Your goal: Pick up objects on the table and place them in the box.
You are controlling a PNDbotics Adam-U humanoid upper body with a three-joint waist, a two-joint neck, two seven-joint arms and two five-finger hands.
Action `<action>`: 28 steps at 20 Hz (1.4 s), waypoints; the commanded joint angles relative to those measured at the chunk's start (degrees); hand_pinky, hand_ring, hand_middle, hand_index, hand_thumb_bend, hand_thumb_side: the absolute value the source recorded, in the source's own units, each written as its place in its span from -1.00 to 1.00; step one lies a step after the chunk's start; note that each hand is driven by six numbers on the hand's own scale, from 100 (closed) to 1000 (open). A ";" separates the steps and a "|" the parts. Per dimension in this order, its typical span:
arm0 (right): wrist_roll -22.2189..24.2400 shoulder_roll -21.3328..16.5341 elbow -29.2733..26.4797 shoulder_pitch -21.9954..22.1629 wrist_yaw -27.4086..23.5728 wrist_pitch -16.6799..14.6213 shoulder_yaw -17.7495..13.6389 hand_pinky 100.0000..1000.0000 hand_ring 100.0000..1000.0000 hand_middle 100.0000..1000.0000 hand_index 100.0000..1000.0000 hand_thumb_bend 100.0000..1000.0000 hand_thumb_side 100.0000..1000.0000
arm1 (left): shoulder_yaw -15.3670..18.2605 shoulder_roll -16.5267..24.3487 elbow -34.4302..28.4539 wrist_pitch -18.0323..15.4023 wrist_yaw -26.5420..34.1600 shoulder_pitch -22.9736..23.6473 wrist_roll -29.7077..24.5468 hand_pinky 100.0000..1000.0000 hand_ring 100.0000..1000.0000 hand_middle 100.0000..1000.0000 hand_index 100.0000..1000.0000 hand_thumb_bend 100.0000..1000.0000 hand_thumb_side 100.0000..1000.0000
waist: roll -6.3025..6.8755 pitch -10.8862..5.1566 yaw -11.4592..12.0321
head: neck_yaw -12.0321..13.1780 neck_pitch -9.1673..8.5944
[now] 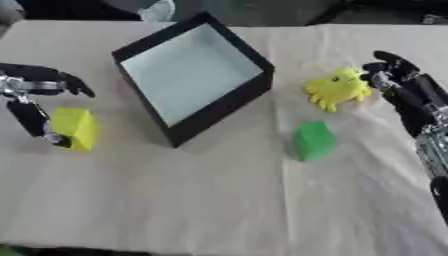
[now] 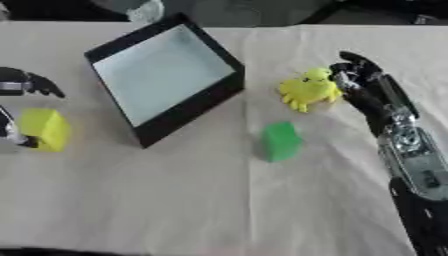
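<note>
No legible text, labels, brand marks or numbers appear in either view. The box [image 1: 194,75], both blocks and the bench [image 1: 219,200] covering carry no readable markings.

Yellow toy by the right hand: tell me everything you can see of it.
The yellow toy is a small bright creature shape with short stubby limbs, looking soft or rubbery. It lies on the cloth-covered table, right of the black box and beyond the green block. The right hand is at its right edge; actual contact cannot be told.
</note>
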 commanded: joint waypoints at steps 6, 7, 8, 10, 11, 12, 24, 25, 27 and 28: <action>0.12 -0.87 -0.53 -0.70 0.24 -0.13 -0.43 0.78 0.50 0.43 0.77 -1.00 -0.23 | 0.83 0.76 0.44 -0.83 1.01 -1.08 -0.68 0.66 0.68 0.58 0.70 -0.20 -0.91 | -0.06 -0.57 -0.12 | 0.30 -0.05; 0.11 -0.84 -0.53 -0.68 0.24 -0.13 -0.45 0.78 0.50 0.43 0.77 -1.00 -0.23 | 0.91 0.77 0.41 -0.73 1.34 -1.10 -0.76 0.63 0.65 0.52 0.64 -0.31 -1.00 | -0.06 -0.58 -0.11 | 0.32 -0.05; 0.09 -0.82 -0.53 -0.67 0.23 -0.12 -0.46 0.78 0.50 0.43 0.77 -1.00 -0.23 | 0.96 0.82 0.35 -0.56 1.61 -1.12 -0.84 0.61 0.62 0.46 0.60 -0.37 -1.00 | -0.06 -0.58 -0.11 | 0.30 -0.05; 0.10 -0.81 -0.51 -0.61 0.24 -0.11 -0.45 0.78 0.50 0.43 0.77 -1.00 -0.22 | 0.97 0.93 0.16 -0.22 2.02 -1.06 -1.06 0.53 0.48 0.28 0.45 -0.51 -1.00 | -0.05 -0.61 -0.11 | 0.31 -0.05; 0.11 -0.81 -0.48 -0.57 0.24 -0.10 -0.44 0.78 0.50 0.43 0.77 -1.00 -0.22 | 0.99 0.99 0.05 -0.07 2.26 -1.01 -1.18 0.47 0.37 0.16 0.35 -0.59 -1.00 | -0.05 -0.62 -0.11 | 0.33 -0.05; 0.13 -0.81 -0.44 -0.52 0.24 -0.08 -0.43 0.78 0.50 0.43 0.77 -1.00 -0.22 | 1.04 1.06 -0.14 0.06 2.45 -0.99 -1.25 0.46 0.33 0.12 0.31 -0.62 -1.00 | -0.04 -0.64 -0.11 | 0.35 -0.05; 0.33 -1.11 -0.66 -1.24 0.31 -0.27 -0.31 0.78 0.50 0.43 0.77 -1.00 -0.24 | 2.90 3.28 -8.62 2.07 5.51 -6.28 -0.44 0.43 0.27 0.03 0.22 -0.63 -1.00 | 0.07 -1.11 0.27 | 0.02 -0.05; 0.39 -1.11 -0.66 -1.31 0.32 -0.27 -0.26 0.78 0.50 0.43 0.77 -1.00 -0.24 | 2.93 3.35 -9.39 2.32 5.93 -7.02 -0.74 0.43 0.27 0.03 0.22 -0.63 -1.00 | 0.09 -1.17 0.32 | -0.07 -0.05; 0.53 -1.13 -0.62 -1.41 0.36 -0.26 -0.14 0.78 0.50 0.43 0.77 -1.00 -0.24 | 3.08 3.32 -10.88 2.67 6.52 -8.52 -1.27 0.44 0.27 0.03 0.22 -0.63 -1.00 | 0.13 -1.27 0.40 | -0.31 -0.05; 0.60 -1.14 -0.60 -1.44 0.39 -0.26 -0.07 0.78 0.51 0.43 0.77 -1.00 -0.24 | 3.23 3.25 -11.50 2.91 6.86 -9.31 -1.48 0.44 0.27 0.03 0.22 -0.62 -1.00 | 0.16 -1.31 0.42 | -0.45 -0.05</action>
